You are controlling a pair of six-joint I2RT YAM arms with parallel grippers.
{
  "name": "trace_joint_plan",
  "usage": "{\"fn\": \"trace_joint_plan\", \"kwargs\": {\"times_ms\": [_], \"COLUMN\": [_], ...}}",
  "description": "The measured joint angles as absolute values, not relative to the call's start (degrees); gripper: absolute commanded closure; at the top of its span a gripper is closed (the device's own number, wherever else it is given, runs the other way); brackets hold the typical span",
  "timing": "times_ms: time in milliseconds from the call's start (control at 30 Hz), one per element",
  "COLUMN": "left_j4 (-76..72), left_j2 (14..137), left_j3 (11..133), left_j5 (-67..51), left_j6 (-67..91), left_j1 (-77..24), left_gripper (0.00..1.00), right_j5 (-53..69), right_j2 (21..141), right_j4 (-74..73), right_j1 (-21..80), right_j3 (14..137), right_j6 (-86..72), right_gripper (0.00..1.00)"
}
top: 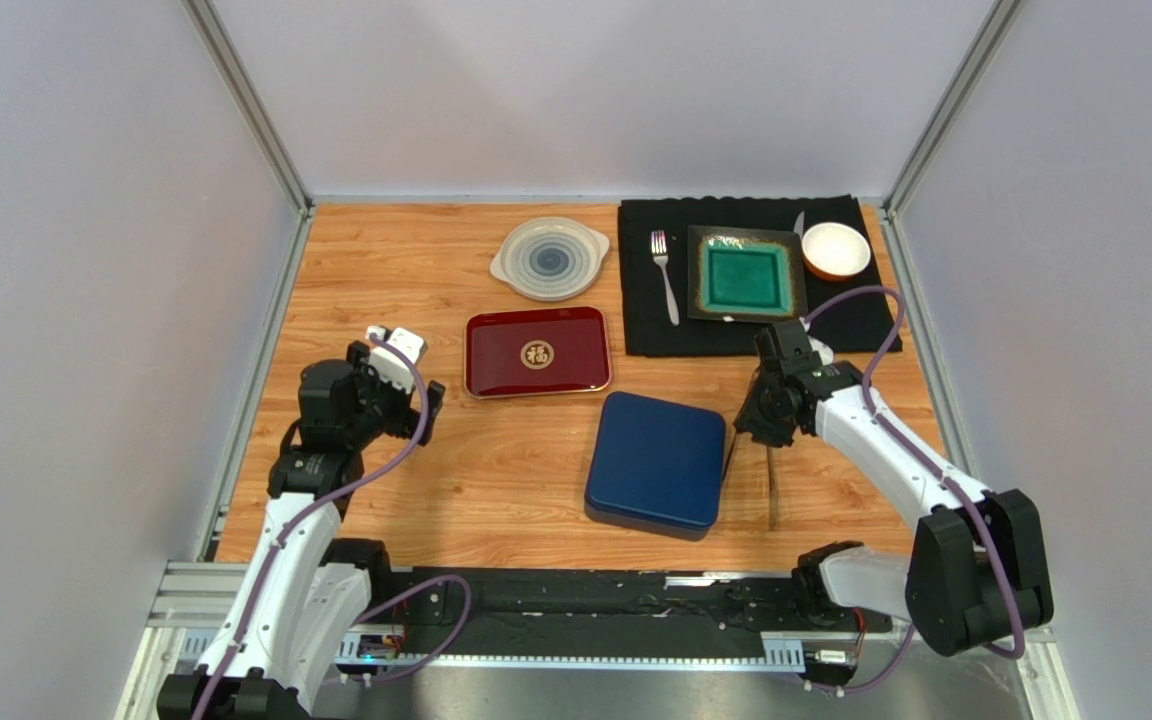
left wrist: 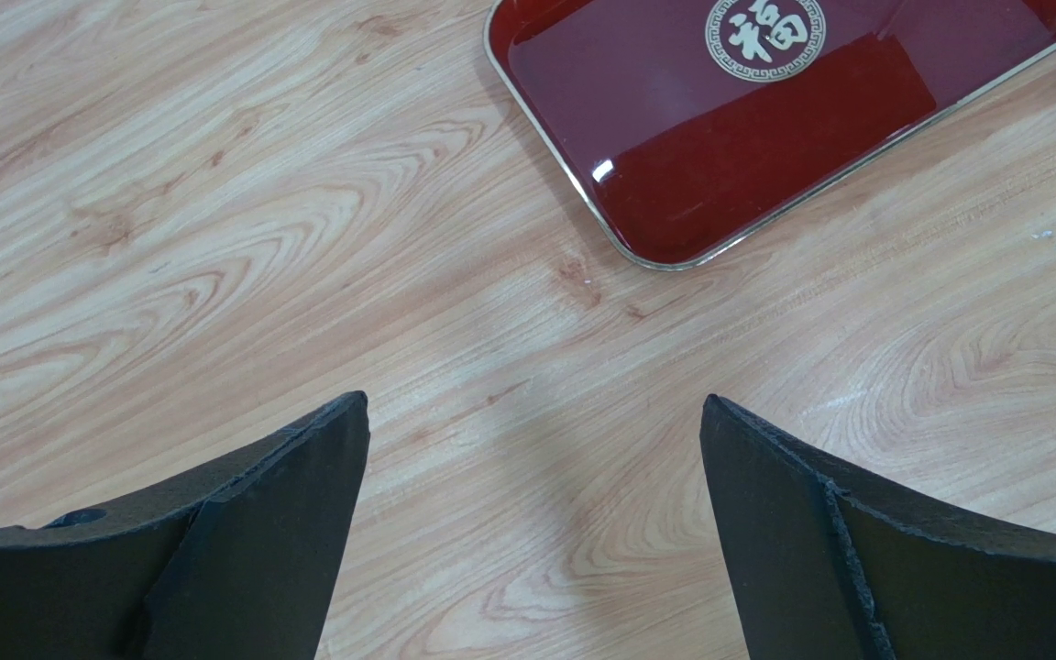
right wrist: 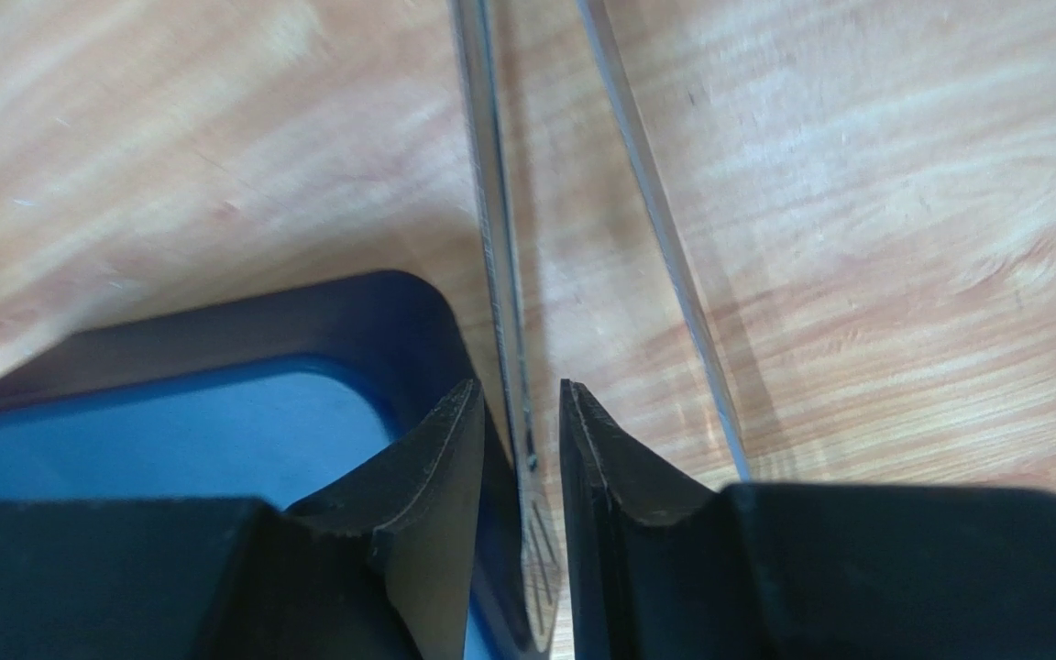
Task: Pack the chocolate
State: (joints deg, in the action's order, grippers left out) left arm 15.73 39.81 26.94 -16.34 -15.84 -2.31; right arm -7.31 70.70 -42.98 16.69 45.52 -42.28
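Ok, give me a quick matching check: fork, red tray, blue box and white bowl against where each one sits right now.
Things:
1. fork
2. red tray
3. blue box
4. white bowl

Places:
A. beside the right gripper, which is partly open over a thin metal utensil
B. on the black mat, left of the green plate
C. at the mat's far right corner
D. on bare wood, ahead of the open left gripper

Pairs: 1-B, 2-D, 3-A, 4-C

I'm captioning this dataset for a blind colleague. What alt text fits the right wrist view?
The right gripper is partly open over a thin metal strip, with a second strip slanting beside it, above the wooden table. The corner of a dark blue box lies at lower left.
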Motion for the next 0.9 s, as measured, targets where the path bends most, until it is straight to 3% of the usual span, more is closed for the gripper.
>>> {"fn": "trace_joint_plan", "kwargs": {"times_ms": [267,900], "left_j4": [15.7,15.7], "left_j2": [39.8,40.3], "left_j3": [26.9,26.9], "left_j5": [-16.3,-14.6], "left_j6": [-15.8,-15.9], "left_j1": [-2.3,-2.3], "left_gripper": [0.01,0.01], "right_j5": [-5.0,-4.7], "right_j2": [68.5,75.6], "right_j4": [-41.6,-37.2], "right_j1": [17.7,26.9], "right_j3": [40.0,44.3], "right_j6": [-44.2,-47.9], "right_gripper": [0.7,0.69]}}
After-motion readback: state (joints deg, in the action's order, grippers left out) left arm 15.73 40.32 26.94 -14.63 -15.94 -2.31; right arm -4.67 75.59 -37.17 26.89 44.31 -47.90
